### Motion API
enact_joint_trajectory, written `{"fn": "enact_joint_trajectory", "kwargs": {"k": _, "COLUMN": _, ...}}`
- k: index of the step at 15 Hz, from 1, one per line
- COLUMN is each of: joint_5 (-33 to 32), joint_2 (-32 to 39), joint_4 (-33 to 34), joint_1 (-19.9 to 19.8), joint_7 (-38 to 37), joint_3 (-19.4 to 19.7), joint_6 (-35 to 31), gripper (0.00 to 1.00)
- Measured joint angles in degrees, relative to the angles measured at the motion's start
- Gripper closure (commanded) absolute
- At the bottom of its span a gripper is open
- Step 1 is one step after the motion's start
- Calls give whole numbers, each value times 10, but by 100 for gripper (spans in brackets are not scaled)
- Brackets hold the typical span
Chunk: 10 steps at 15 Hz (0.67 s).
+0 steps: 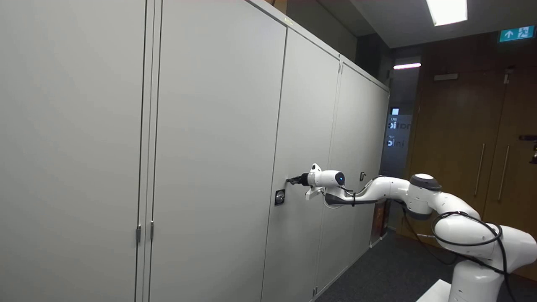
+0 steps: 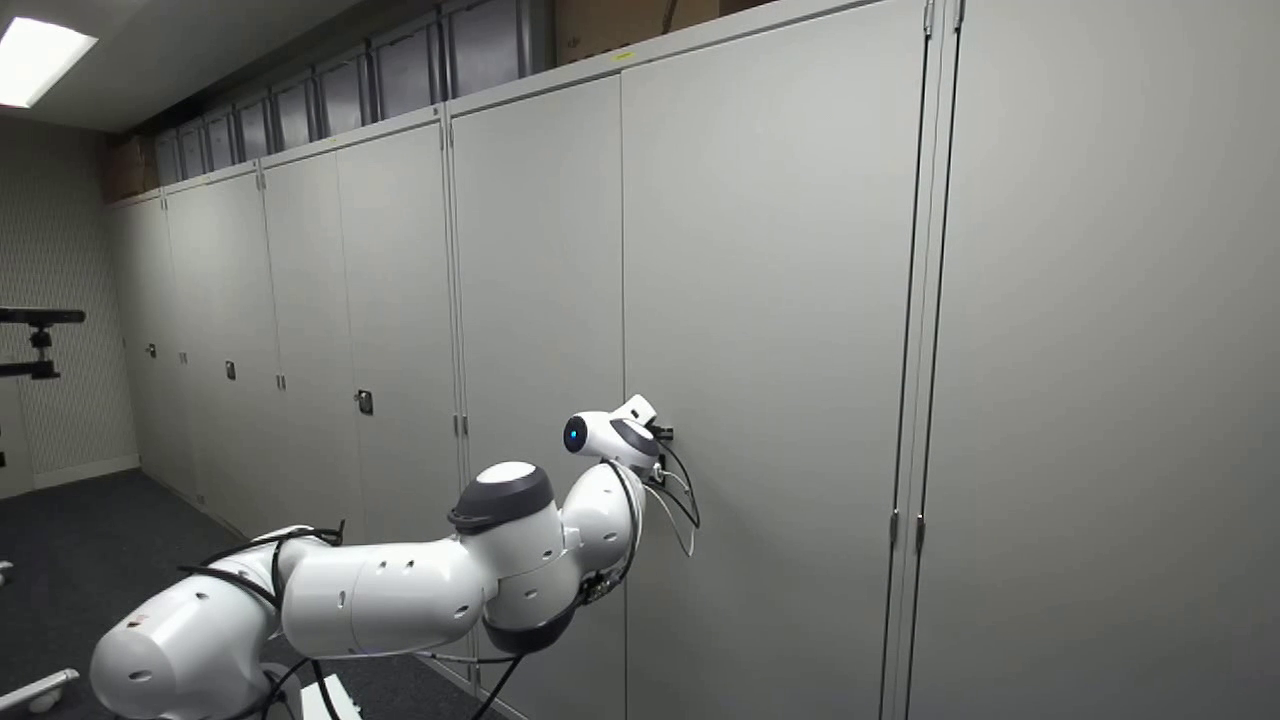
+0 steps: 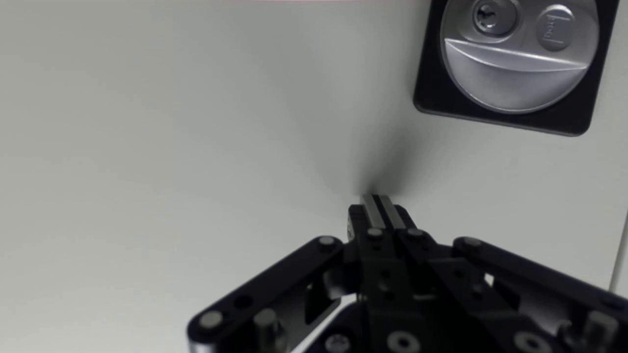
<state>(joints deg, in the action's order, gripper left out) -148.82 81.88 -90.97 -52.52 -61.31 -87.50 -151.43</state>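
The white robot arm stretches out from a white stand to the tall grey cupboard door, and its black gripper points roughly level at the panel, presumably so that the tip and not the bulky wrist comes closest. The two fingers are pressed together with nothing between them, making one slim point. A soft shadow runs right up to them, so they are touching the door or just off it; I can't tell which. Nearest to them is the latch, a round silver knob in a black square plate, set on the same door just below the gripper, with a strip of grey panel between the two. It sits close to the seam, most likely so that it can fasten this door to its neighbour, and its keyhole suggests that the cupboard can be locked. A raised ridge crosses the knob, probably for fingers to turn it by. Farther along, other cupboards carry similar latches, and a cardboard box and grey bins stand on top, likely to use the spare height.
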Motion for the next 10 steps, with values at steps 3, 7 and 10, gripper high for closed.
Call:
{"fn": "enact_joint_trajectory", "kwargs": {"k": 3, "joint_5": 2, "joint_2": 0, "joint_4": -2, "joint_1": -1, "joint_7": -2, "joint_3": 5, "joint_6": 0, "gripper": 100}}
{"fn": "enact_joint_trajectory", "kwargs": {"k": 7, "joint_5": 10, "joint_2": 0, "joint_4": -18, "joint_1": -11, "joint_7": -6, "joint_3": 5, "joint_6": 5, "gripper": 100}}
{"fn": "enact_joint_trajectory", "kwargs": {"k": 10, "joint_5": 10, "joint_2": 0, "joint_4": -9, "joint_1": -4, "joint_7": -6, "joint_3": 5, "joint_6": 5, "gripper": 100}}
